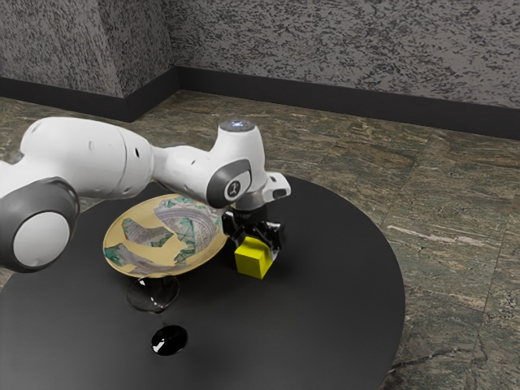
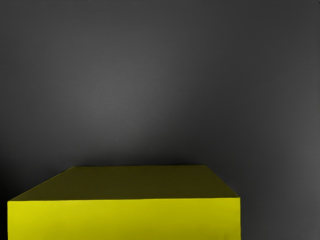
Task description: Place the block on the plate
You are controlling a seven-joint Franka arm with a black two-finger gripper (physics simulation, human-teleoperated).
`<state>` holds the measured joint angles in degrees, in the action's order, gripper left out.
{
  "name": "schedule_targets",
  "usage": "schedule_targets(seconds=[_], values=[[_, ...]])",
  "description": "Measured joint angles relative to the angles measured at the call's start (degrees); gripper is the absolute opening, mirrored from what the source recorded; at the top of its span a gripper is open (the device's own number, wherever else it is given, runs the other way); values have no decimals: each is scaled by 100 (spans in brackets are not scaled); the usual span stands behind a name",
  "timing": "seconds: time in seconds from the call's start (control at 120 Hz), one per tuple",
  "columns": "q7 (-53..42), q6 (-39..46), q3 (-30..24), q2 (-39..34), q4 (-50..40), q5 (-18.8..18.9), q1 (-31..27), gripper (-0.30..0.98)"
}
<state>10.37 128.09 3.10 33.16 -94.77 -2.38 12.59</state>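
Exterior view: white arm (image 1: 96, 158) enters from the view's left and reaches toward its right. Large grey-capped joint (image 1: 41, 240) sits lowest at that side; the thick link above runs roughly level, narrowing toward the wrist (image 1: 239, 158). There the arm bends downward, with a slight lean. Black gripper (image 1: 254, 244) hangs beneath the pale flange (image 1: 262, 195), pointing down. Its two fingers stand apart, one at either side.

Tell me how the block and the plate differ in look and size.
The block is a plain yellow cube; the plate is round, with grey and green patches on yellow. The plate is far wider than the small block. Both show some yellow.
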Motion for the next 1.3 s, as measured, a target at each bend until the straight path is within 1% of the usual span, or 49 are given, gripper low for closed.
schedule_targets(seconds=[0.217, 0.358, 0.458, 0.533, 0.7, 0.783, 0.833, 0.883, 1.0, 1.133, 1.217, 1.3], values=[[-178, 40, 6, 3, -8, -68, -19, 43], [-238, 55, 6, 10, -20, -57, -20, 39], [-265, 60, 6, 9, -15, -39, -18, 39], [-283, 58, 13, -30, 1, -15, -19, 36], [-296, 2, 48, -334, 26, 78, -21, 28], [-286, -90, 130, -634, 26, 140, -81, 23], [-277, -179, 211, -868, 20, 171, -192, 20], [-267, -299, 245, -1054, 7, 204, -368, 20], [-252, -630, 272, -1160, -63, 249, -951, 19], [-247, -845, 276, -941, -208, 257, -1540, 20], [-248, -897, 276, -703, -169, 238, -1641, 20], [-249, -890, 269, -621, -168, 231, -1692, 20]])
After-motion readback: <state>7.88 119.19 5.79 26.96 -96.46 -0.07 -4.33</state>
